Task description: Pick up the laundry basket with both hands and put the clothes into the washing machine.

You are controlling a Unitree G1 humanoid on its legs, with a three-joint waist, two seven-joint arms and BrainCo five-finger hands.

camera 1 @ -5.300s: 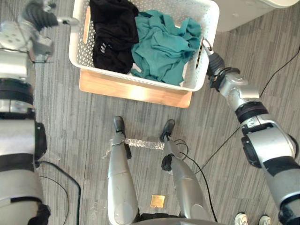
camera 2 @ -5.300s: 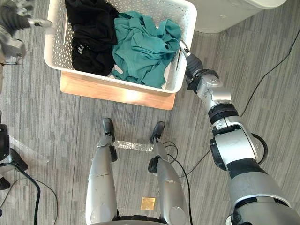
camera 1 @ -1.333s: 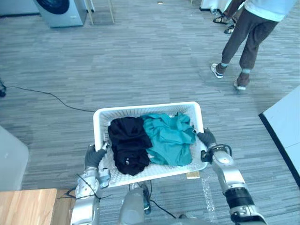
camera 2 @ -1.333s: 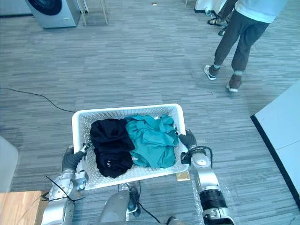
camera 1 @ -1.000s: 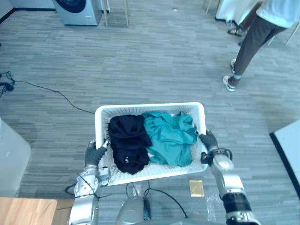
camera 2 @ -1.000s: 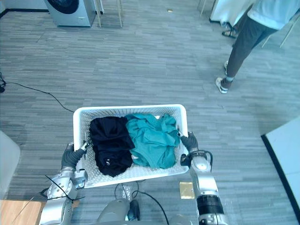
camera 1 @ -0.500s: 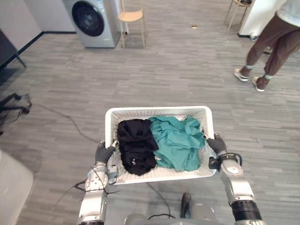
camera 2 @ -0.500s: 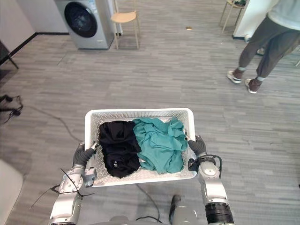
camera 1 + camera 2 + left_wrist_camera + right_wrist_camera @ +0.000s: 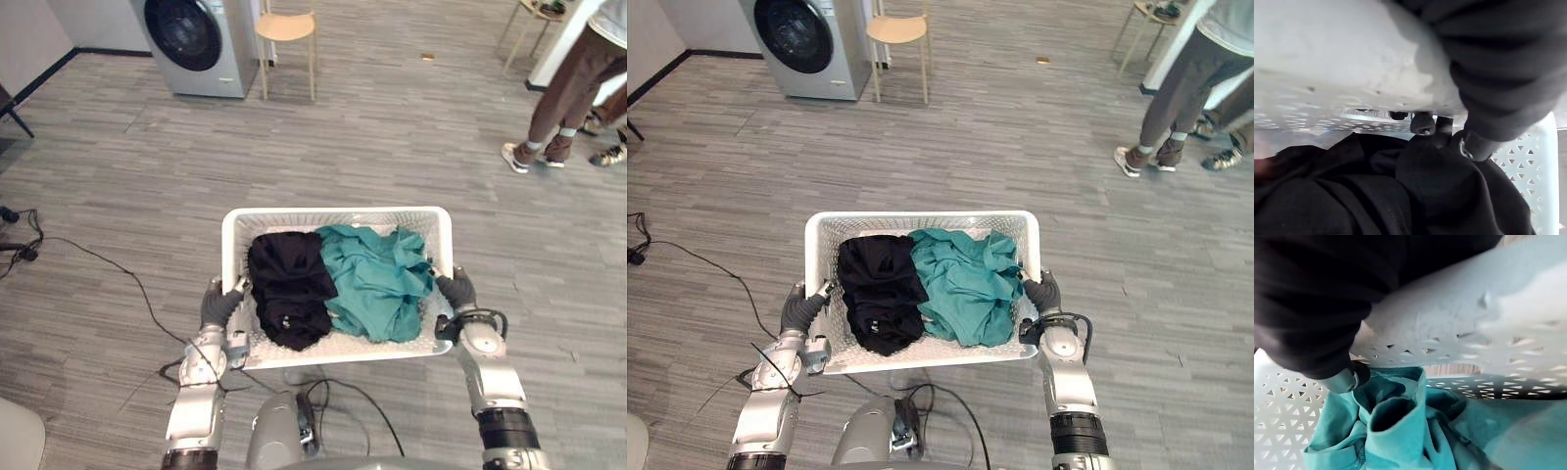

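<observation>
Gripping the basket (image 9: pixel 333 212) at its two short ends, I have my left hand (image 9: pixel 217 305) and right hand (image 9: pixel 458 291) curled over the rim, low in the frame's centre. Black clothes (image 9: pixel 289 284) lie beside teal clothes (image 9: pixel 377 279) inside. The washer (image 9: pixel 196 39) stands upper left, well apart; a person (image 9: pixel 573 88) is upper right.

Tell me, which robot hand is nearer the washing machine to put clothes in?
Probably left: the left hand grips the laundry basket on the side toward the washing machine, far ahead on the left. The right hand holds the opposite side.
</observation>
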